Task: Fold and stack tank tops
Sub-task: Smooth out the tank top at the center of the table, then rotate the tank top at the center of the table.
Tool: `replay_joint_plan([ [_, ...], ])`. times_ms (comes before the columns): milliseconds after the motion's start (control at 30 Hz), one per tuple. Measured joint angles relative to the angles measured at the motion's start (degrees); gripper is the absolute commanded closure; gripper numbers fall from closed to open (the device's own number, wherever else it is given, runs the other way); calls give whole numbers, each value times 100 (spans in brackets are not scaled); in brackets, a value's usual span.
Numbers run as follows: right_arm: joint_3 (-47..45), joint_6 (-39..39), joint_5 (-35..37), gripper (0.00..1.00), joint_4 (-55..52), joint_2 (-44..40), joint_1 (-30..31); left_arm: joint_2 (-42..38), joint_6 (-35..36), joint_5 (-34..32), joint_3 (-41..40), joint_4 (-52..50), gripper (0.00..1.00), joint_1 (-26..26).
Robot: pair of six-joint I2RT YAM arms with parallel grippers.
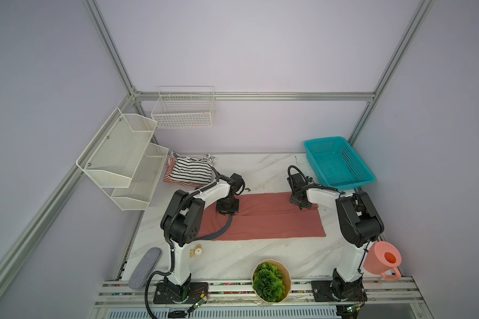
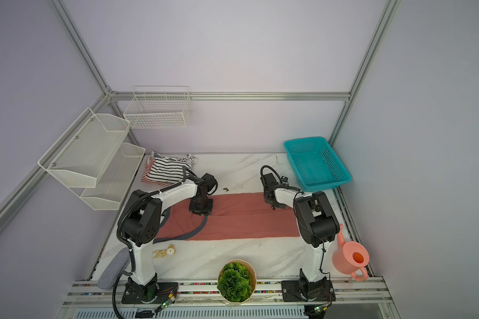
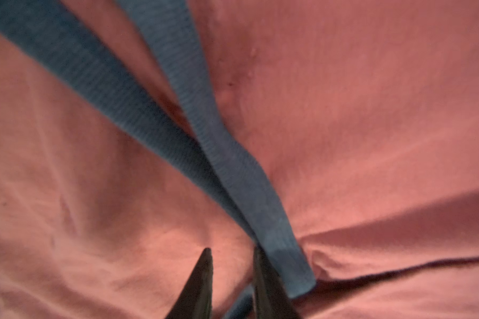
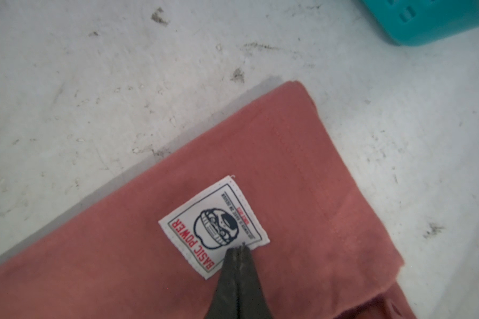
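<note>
Far left, wall-mounted mesh shelf [image 1: 116, 154]. Just inboard of it, at the back-left corner of the marble table [image 1: 233, 256], you have the black-and-white striped tank top [image 1: 191, 171] folded on top of the red-and-white striped tank top [image 1: 168, 176], whose edge shows beneath on the shelf side. Next over, your left gripper [image 1: 227, 212] points down onto the shoulder end of the dusty-red tank top [image 1: 274, 223], which lies spread lengthwise across mid-table with a fold line running along it. Left wrist view: jaws drawn in to a narrow gap, the blue-grey trim [image 3: 138, 110] running down under the right-hand one, cloth puckered toward the tips; nothing pinched between them. Further along, your right gripper [image 4: 239, 248] sits at the hem end of the same top, jaws pressed fully together, tips against the edge of the white sewn label [image 4: 213, 226]; no cloth seen between them. Back right, the teal basket [image 1: 314, 164] stands just beyond that corner of the top, apart from it. Far right, near edge, pink watering can [image 1: 379, 261] beside the right arm's base.
</note>
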Motion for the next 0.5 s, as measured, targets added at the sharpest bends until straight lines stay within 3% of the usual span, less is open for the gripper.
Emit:
replay_joint_plan([
  [367,122,-133,-249,73,-509,-426,-15,-501,-50,-79,568,-319,70,2],
  [500,304,-236,-424,70,-490,-656,-15,-470,-48,-162,710,-341,71,2],
])
